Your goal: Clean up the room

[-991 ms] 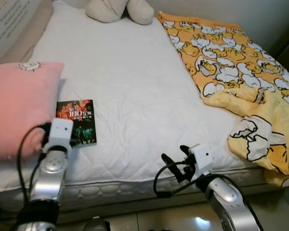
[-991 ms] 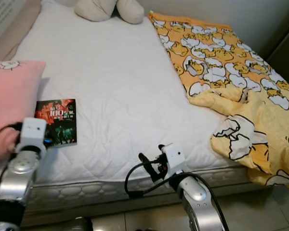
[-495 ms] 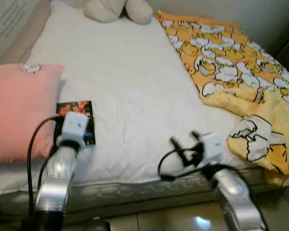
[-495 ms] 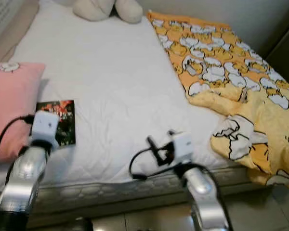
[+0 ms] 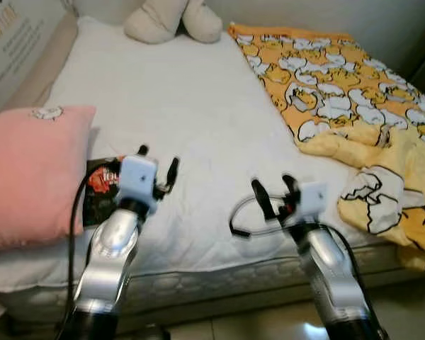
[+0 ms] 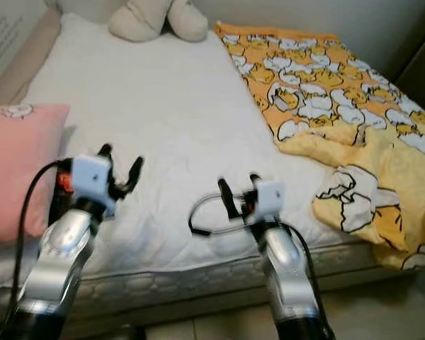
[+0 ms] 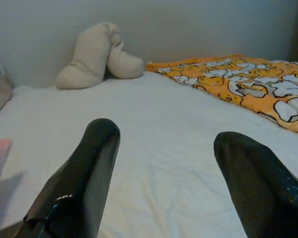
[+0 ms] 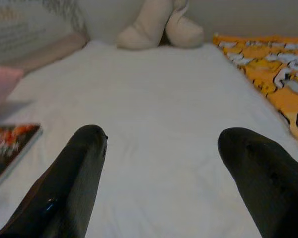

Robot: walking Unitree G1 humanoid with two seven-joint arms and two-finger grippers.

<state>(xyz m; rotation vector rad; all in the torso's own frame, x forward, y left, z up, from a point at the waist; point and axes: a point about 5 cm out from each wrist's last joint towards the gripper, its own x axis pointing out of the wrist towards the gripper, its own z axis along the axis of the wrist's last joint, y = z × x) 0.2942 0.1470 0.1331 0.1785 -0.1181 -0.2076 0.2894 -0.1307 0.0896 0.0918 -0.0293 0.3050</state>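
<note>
— What changed over there on the left?

— Both arms came up over the bed in the last second. The left gripper [image 5: 158, 164], fingers apart and empty, now hangs over the book [image 5: 99, 190] beside the pink pillow [image 5: 32, 170].

— And the right gripper [image 5: 273, 196]?

— Also raised, spread, holding nothing. Looks like the book and the yellow blanket [image 5: 347, 106] both still wait.

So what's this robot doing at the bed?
It stands at the foot of the bed with both arms raised over the white mattress, holding nothing. The left gripper hovers open just beside a book that lies next to a pink pillow. The right gripper is open above the bare sheet, near a rumpled yellow blanket. Nothing has been picked up yet.
</note>
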